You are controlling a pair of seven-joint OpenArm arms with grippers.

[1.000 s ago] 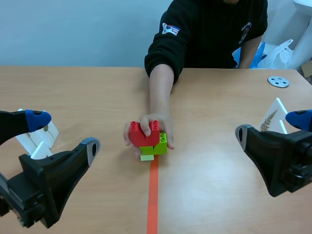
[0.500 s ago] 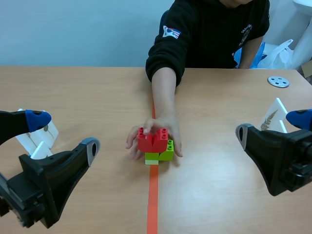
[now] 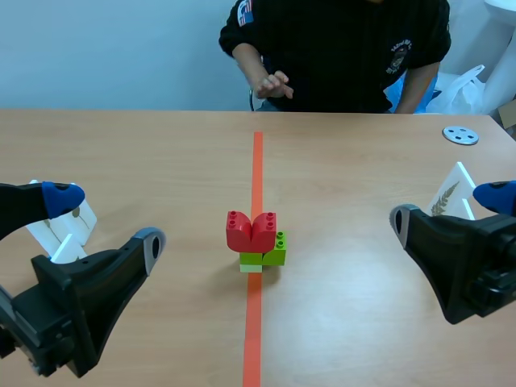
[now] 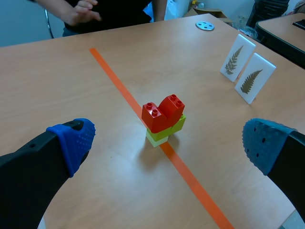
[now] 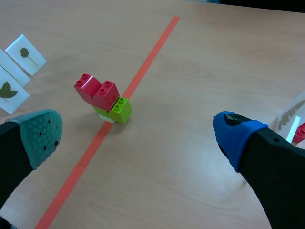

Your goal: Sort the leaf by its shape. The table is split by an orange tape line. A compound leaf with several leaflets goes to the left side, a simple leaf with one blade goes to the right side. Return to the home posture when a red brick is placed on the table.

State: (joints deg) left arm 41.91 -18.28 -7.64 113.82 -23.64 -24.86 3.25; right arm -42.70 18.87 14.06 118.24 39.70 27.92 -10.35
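Scene view: taken from the robot's side, low, faced across the counter (image 3: pixel 363 201) toward its far edge. Left wrist view: taken from behind the left fingers (image 4: pixel 71 143), angled forward and down. Right wrist view: likewise, past the right fingers (image 5: pixel 43 133). The brick stack (image 3: pixel 254 238) on the tape line (image 3: pixel 257 169) is shared by all three views.

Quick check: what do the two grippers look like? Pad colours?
Both are black, each with two thick curved fingers. Left gripper: blue dotted pads. Right gripper: one grey-green pad, one blue pad. No cables or markings visible.
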